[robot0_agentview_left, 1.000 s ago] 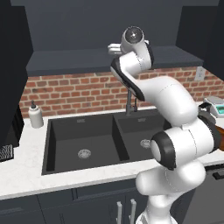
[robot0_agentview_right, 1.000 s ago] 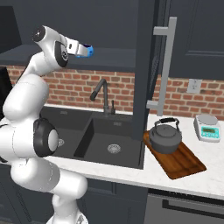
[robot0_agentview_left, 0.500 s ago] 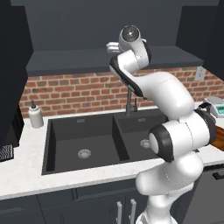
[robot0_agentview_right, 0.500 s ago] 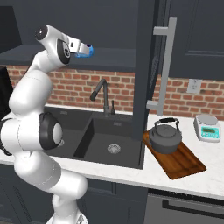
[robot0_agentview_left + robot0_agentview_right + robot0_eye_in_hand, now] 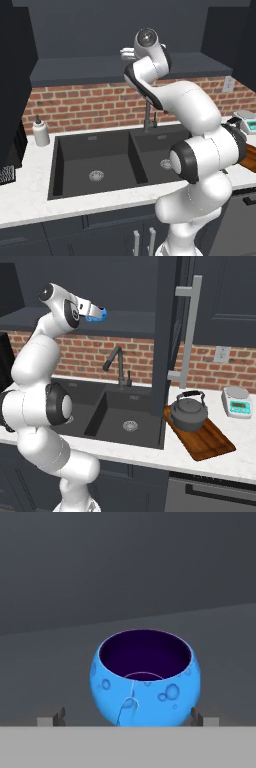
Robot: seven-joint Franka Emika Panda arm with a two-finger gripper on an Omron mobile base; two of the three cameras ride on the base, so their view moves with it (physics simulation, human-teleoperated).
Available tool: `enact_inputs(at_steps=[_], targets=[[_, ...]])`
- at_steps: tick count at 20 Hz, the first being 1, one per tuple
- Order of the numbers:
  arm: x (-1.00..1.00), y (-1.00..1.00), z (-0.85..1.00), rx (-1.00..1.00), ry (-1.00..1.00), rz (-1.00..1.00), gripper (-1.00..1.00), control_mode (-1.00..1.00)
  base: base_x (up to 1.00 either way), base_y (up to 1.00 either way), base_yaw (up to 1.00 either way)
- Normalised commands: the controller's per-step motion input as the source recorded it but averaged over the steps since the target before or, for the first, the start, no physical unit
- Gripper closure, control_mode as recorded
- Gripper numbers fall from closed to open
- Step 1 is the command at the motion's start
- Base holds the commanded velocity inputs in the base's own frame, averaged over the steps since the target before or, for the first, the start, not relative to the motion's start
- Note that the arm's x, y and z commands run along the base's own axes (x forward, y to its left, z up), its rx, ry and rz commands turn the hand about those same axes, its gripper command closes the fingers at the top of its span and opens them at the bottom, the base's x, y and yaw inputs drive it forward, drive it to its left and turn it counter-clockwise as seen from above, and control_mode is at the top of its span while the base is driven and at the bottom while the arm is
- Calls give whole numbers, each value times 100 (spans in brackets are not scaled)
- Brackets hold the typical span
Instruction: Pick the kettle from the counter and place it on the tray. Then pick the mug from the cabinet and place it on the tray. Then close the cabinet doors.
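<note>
From the left base view, we are reaching high into the cabinet [image 5: 115,70], our white arm arching up over the black double sink [image 5: 115,160], with a white pump bottle [image 5: 40,132] standing on the marbled worktop [image 5: 30,195] at far left.

Across in the right base view, we are seeing the blue mug [image 5: 97,314] right at the tip of our hand, on the dark cabinet shelf. The squat grey metal kettle [image 5: 188,412] is already sitting on the brown wooden tray [image 5: 210,441], near the open cabinet door [image 5: 167,341].

Through the hand view, we are holding the fingers [image 5: 129,721] spread wide, one tip on either side of the mug [image 5: 145,677]. The glossy, rounded, speckled mug lies straight ahead between them, mouth up, ungripped; closing should catch its widest part.
</note>
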Motion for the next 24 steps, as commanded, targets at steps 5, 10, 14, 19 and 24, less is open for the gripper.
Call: enact_inputs(at_steps=[5, 10, 14, 19, 24], targets=[[0, 1, 0, 0, 0, -3, -100, -100, 0, 0, 0], [4, 0, -5, 0, 0, -1, -100, -100, 0, 0, 0], [11, 0, -7, 0, 0, -1, 100, -100, 0, 0, 0], [1, 0, -5, 0, 0, -1, 100, -100, 0, 0, 0], [0, -1, -1, 0, 0, 0, 100, -100, 0, 0, 0]])
